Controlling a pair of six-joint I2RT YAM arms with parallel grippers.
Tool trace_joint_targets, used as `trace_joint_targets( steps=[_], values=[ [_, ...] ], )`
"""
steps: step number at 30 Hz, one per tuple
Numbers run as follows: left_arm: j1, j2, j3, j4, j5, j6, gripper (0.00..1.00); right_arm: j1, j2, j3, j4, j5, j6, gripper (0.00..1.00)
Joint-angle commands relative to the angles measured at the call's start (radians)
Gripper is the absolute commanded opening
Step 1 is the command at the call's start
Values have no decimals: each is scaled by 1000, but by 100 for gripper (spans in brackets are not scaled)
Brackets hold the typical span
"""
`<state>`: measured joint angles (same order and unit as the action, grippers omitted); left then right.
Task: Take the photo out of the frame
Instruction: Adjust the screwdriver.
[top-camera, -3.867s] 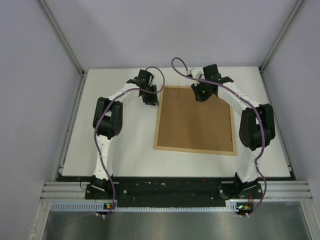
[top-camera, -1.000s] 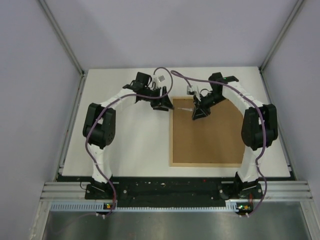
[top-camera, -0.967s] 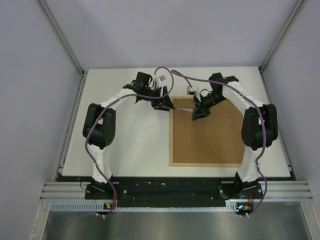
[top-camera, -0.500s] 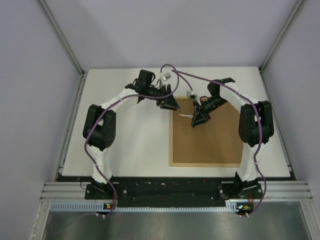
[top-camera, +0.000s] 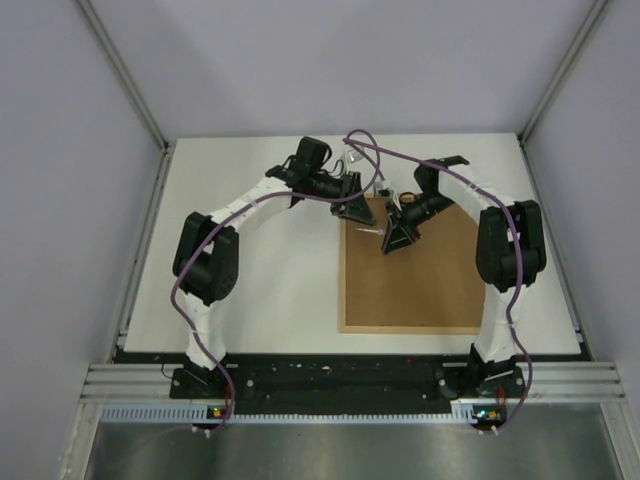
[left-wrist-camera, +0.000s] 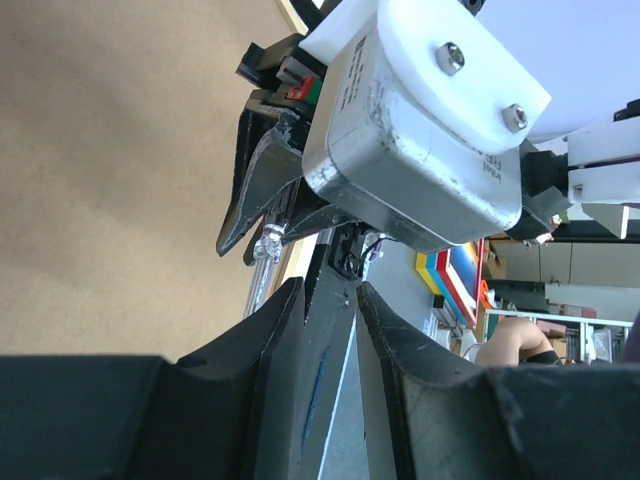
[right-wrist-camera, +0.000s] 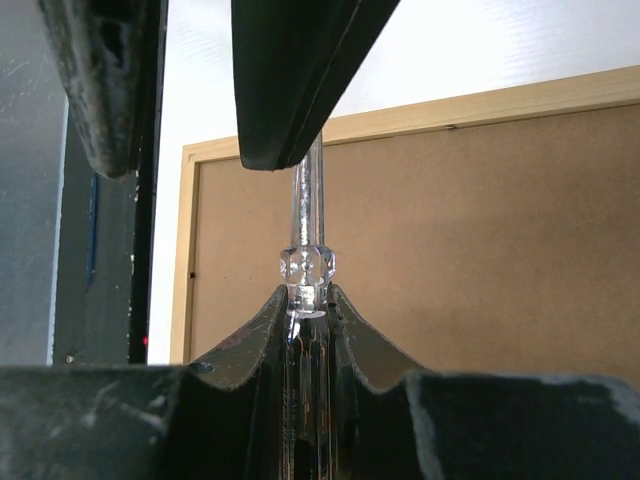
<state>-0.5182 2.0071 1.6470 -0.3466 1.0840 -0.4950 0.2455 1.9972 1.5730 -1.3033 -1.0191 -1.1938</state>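
Note:
The frame (top-camera: 420, 290) lies back side up on the table, its brown fibreboard (right-wrist-camera: 480, 230) facing me inside a light-wood rim. The photo is hidden. My right gripper (top-camera: 393, 240) hovers over the frame's far left part, shut on a clear plastic tool (right-wrist-camera: 308, 265) whose shaft points toward the frame's far left corner. My left gripper (top-camera: 357, 211) is just beyond that tip, above the frame's far left corner. In the left wrist view its fingers (left-wrist-camera: 285, 320) stand a narrow gap apart with nothing between them. The tool's shaft runs behind one left finger (right-wrist-camera: 295, 80).
White tabletop (top-camera: 260, 280) spreads left of the frame, with a black rail (top-camera: 330, 375) along the near edge. Purple cables (top-camera: 365, 150) loop over both wrists. Grey walls enclose the cell on three sides.
The frame turned and slid right early on. Over the last second my left arm swung right to the frame's far left corner and its jaws stayed part open; the right gripper shifted slightly left.

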Motion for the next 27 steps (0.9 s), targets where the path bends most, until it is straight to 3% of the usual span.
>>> trace_joint_targets(
  steps=[1,6,13,21,27],
  values=[
    [-2,-8,36,-29,14,55,35,-9,2,48,-2,-41,-10,0],
    [-2,-10,53,-95,-65,131,47,-9,-31,45,-30,-36,-36,0],
    [-20,1,77,-135,-76,176,47,-17,-28,62,-48,-42,-38,0],
    [-31,2,73,-170,-101,214,43,-17,-31,94,-94,-52,-69,0],
    [-32,10,82,-164,-78,204,26,-17,-18,110,-94,-55,-61,0]
  ],
)
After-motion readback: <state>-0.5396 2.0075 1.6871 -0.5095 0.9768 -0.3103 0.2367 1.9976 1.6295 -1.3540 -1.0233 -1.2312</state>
